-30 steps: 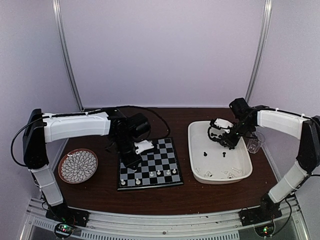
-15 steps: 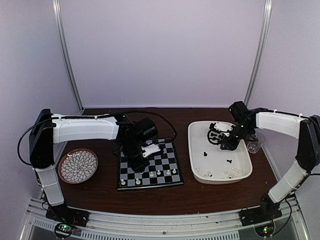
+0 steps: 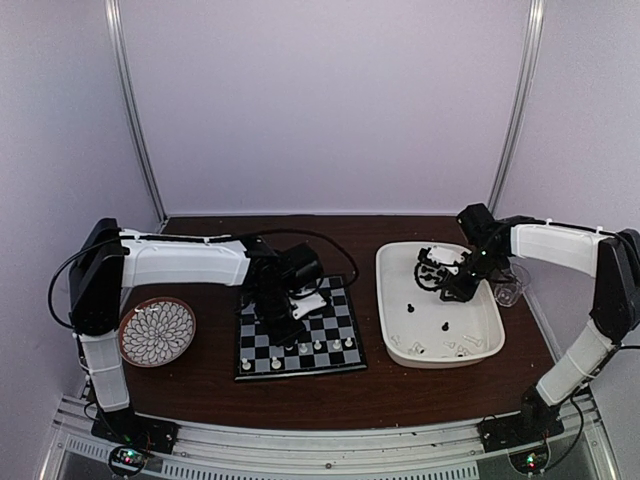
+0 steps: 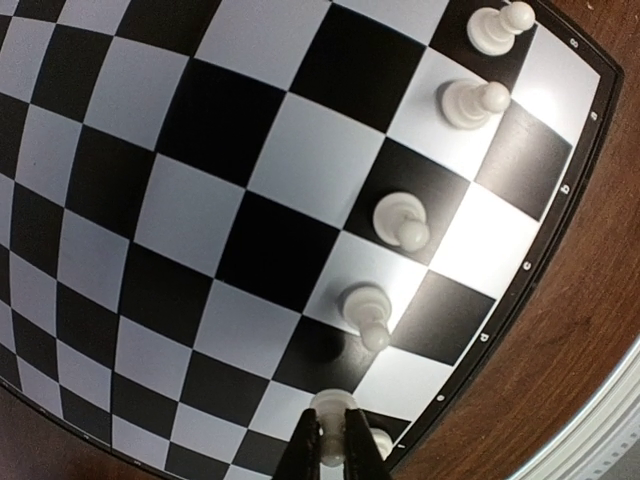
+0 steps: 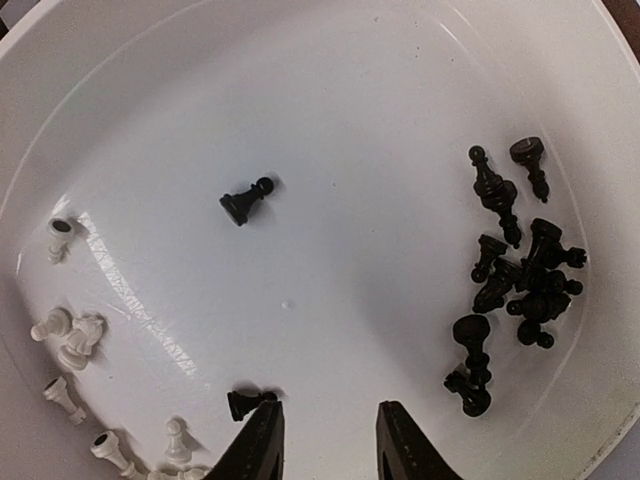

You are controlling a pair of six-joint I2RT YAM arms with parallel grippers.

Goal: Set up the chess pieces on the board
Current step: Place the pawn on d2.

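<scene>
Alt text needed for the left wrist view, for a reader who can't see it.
The left fingers are shut on a small white piece over the board, close to its dark border. Beyond it, four white pawns stand in a row along that edge, with brown table past the border.

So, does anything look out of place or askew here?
Nothing stands out: small white plastic pawns stand upright on the black-and-white chessboard; spare black pieces lie toppled in the white plastic tray, merely unsorted.

The left arm (image 3: 180, 262) and right arm (image 3: 555, 243) have white shells over black joints, slim black jaws, and base boards (image 3: 128, 457) with small coloured lights.
</scene>
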